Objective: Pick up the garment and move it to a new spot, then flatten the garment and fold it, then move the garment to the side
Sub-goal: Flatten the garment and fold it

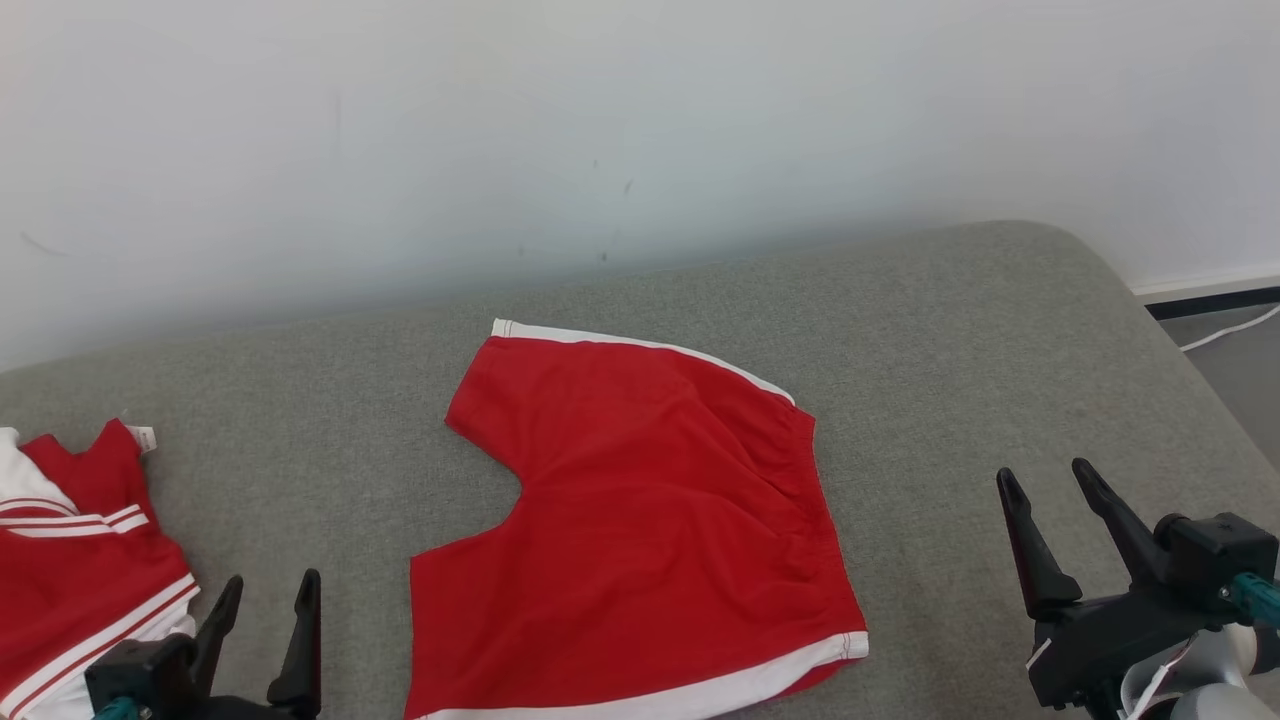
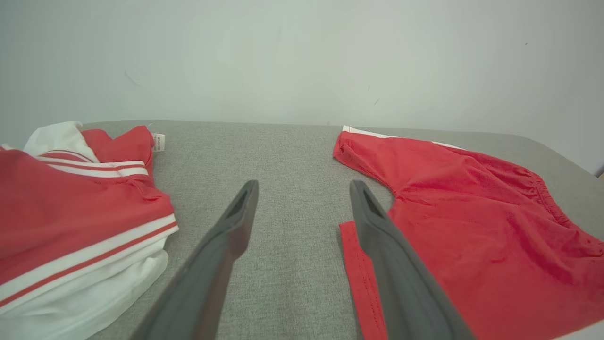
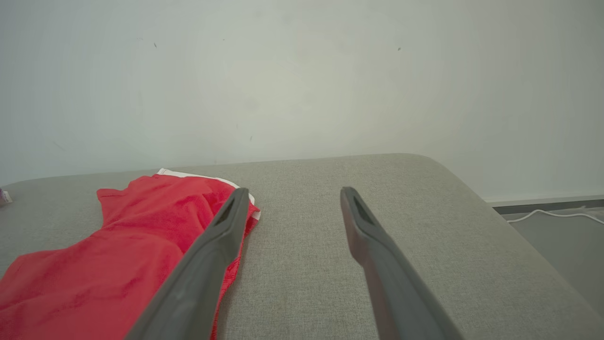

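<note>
Plain grey bed [image 1: 950,320]. Red shorts [image 1: 640,530] with white edges, in the middle. Red shirt [image 1: 80,570] with white stripes and white parts, at the left edge. White wall [image 1: 600,130]. Black left gripper [image 1: 275,580], black right gripper [image 1: 1042,470].

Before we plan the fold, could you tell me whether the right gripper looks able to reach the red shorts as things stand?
Probably yes: the right gripper is open, and only bare grey cushion lies between it and the red shorts.

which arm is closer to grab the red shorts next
Probably left: the open left gripper sits just beside the near leg hem of the red shorts, while the open right gripper stands farther off across bare grey surface.
</note>
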